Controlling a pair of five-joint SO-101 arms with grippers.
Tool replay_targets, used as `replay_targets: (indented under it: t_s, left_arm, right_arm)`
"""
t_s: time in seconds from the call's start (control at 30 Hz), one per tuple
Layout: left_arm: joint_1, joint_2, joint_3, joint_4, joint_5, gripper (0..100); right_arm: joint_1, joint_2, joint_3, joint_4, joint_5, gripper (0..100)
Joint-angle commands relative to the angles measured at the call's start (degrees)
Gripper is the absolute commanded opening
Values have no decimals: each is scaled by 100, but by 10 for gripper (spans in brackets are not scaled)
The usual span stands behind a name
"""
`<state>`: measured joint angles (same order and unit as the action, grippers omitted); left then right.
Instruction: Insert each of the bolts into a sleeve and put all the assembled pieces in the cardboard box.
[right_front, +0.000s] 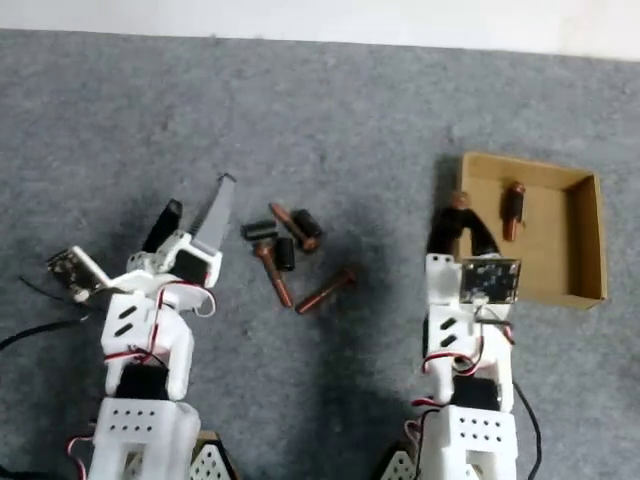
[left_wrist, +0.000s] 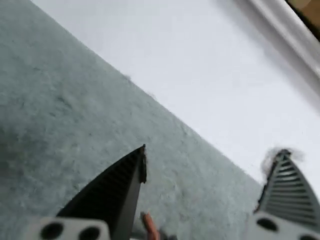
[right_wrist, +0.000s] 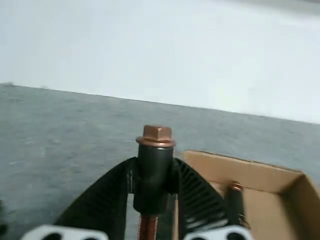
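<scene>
My right pincer (right_wrist: 153, 167) clamps a sleeved bolt (right_wrist: 156, 137) at nine o'clock of the cardboard box (right_front: 585, 240), its shank cut off from sight. My left pincer (right_front: 200, 196) gapes empty; loose bolts and sleeves (right_front: 288, 255) at its four o'clock overlap, uncountable.

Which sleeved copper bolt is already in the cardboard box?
The black-sleeved copper bolt lying alone in the brown cardboard box; another is clamped in the right gripper.
</scene>
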<state>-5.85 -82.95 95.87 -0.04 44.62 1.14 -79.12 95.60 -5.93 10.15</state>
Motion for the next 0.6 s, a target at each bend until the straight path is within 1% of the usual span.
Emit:
replay_targets:
  t_s: [0.0,0.07,0.13,0.2,0.27,0.37,0.5,0.57]
  left_arm:
    - [-101,-919,66,633,-70,361]
    - [-92,-1587,75,1345,-70,361]
    - [-101,-2246,-4,2189,-79,361]
    - [-101,-2273,-251,2831,-79,361]
    - [-101,-2009,-488,3244,-79,361]
    - [-101,-2009,-585,3534,-79,361]
    - [-145,-2114,-576,3560,-79,361]
    - [-295,-2123,-567,3560,-79,361]
  right_arm:
    - [312,84,-444,-13,237,5]
    - [400,462,-831,-13,290,5]
    - [488,1147,-1288,-13,290,5]
    - [602,2000,-1824,-13,281,5]
    - [708,2932,-2387,-13,273,5]
    - [848,4295,-3257,-13,255,5]
    - [1147,5947,-4418,-13,237,5]
    - [1314,6712,-4945,-13,237,5]
